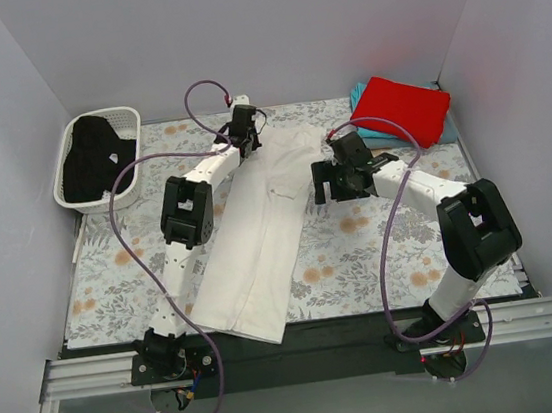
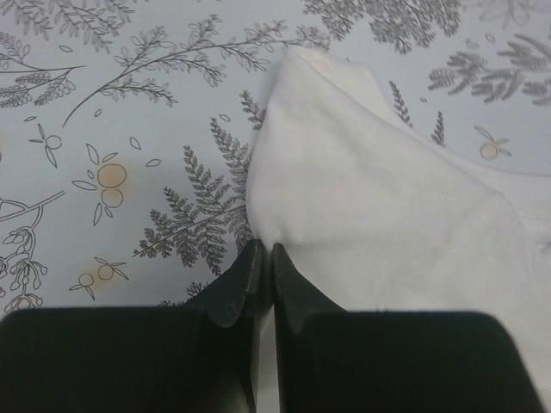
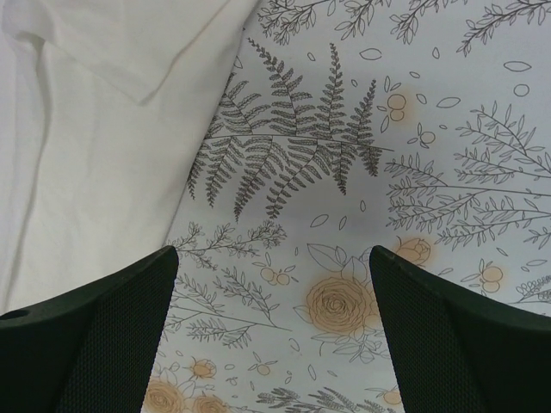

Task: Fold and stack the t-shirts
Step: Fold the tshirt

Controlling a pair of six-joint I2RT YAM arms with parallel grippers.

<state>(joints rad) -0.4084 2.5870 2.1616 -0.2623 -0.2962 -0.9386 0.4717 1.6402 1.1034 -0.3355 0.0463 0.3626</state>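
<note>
Top external: the white t-shirt runs from under the left gripper back toward the arm bases, with the right gripper just beside its edge. Left wrist: the jaws are clamped on the shirt's edge. Right wrist: the jaws stand wide apart over the table cloth, with the shirt to their left.

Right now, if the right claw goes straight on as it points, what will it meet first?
Probably the bare floral table cloth; the white t-shirt lies just left of that line.
</note>
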